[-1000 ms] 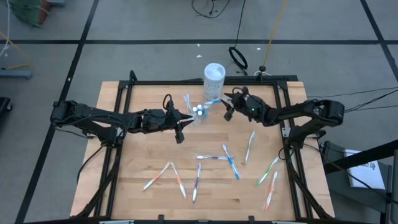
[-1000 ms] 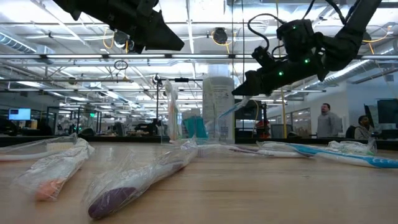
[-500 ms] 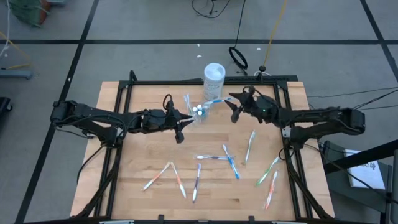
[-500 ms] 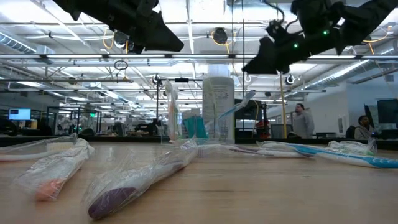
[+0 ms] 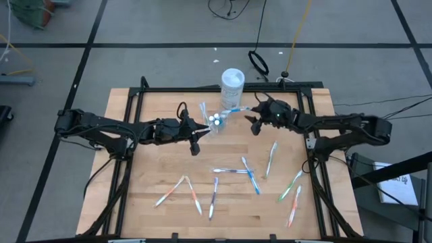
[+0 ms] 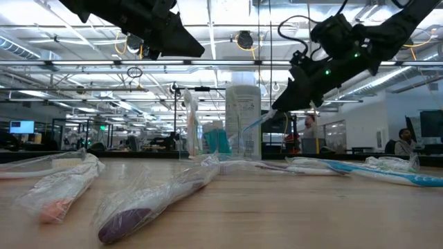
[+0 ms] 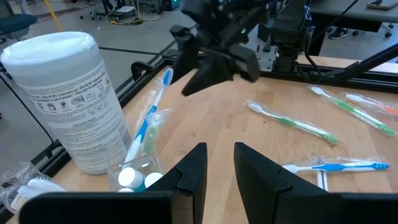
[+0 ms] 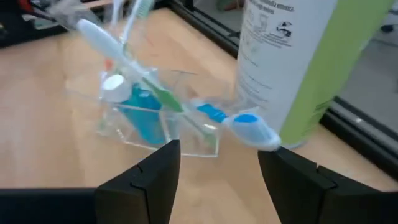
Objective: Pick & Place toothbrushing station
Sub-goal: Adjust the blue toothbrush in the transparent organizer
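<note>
High view: clear cup [image 5: 216,124] at desk [image 5: 155,169] 12 o'clock, white tub [image 5: 231,82] just behind. Loose toothbrushes [image 5: 250,174] scattered toward 6. Left end effector [image 5: 196,132] at cup's 9 o'clock, right end effector [image 5: 253,120] at its 3, both parted, empty. Right wrist view reveals teal toothpaste tube [image 8: 142,116] inside the cup.

The right gripper [image 5: 254,122] has shifted slightly away from the clear cup [image 5: 217,125].
</note>
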